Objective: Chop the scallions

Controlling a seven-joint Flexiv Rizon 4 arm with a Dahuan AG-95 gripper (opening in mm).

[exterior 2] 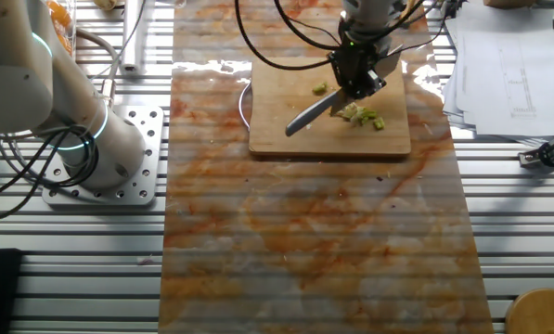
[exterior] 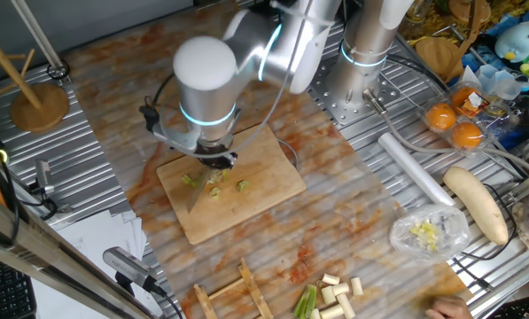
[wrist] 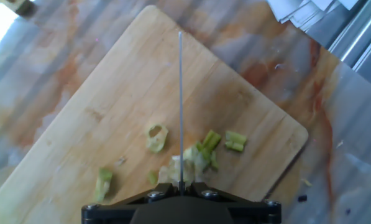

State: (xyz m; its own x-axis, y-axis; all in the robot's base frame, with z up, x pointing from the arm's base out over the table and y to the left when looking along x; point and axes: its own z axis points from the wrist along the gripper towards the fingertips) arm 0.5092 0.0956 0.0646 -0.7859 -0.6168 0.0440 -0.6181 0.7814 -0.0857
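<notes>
While my gripper [exterior 2: 355, 82] pinched the knife [exterior 2: 309, 117] over the board [exterior 2: 286, 139], I was mid-chop; next, lowering onto the scallions [wrist: 201, 155].

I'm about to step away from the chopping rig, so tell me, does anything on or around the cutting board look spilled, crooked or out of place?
A little is spilled. The scallion pieces are scattered loosely but most lie on the wooden board, some on the table. The board sits square with the table's edges, and the gripper holds the knife over the pieces.

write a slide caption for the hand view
Knife blade seen edge-on over the wooden board, with chopped scallion pieces beside it.
</notes>
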